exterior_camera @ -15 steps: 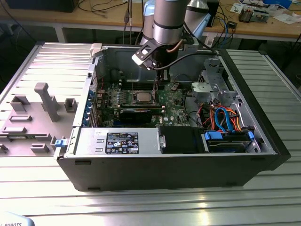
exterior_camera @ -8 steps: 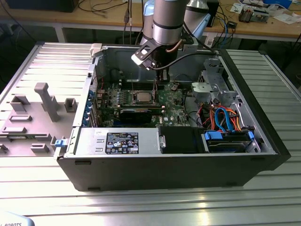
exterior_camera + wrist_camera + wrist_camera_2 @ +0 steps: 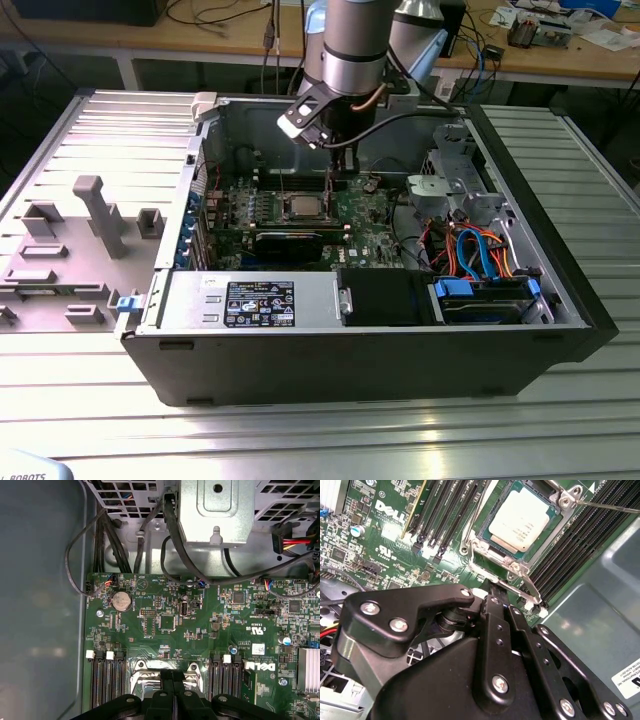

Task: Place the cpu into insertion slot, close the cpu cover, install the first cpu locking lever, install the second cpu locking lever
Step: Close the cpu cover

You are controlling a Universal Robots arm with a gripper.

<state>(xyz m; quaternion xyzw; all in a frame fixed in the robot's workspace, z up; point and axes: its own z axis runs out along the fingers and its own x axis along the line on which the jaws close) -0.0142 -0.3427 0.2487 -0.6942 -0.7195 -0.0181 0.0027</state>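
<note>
In insertion slot [image 3: 485, 530], cpu [image 3: 520, 520] seated; cpu cover [image 3: 492, 555] still up. gripper [image 3: 493, 585] pressed together, just beside slot rim. Risk: slipping off thin locking lever [image 3: 610, 505], scraping motherboard [image 3: 385, 550].

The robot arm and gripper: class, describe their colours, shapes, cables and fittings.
The silver-grey cylindrical metal arm has a pale blue joint cap. A copper-coloured cable loops at the wrist beside a white-edged black block. The matte black gripper is built of flat linkage bars pinned with silver screws.
</note>
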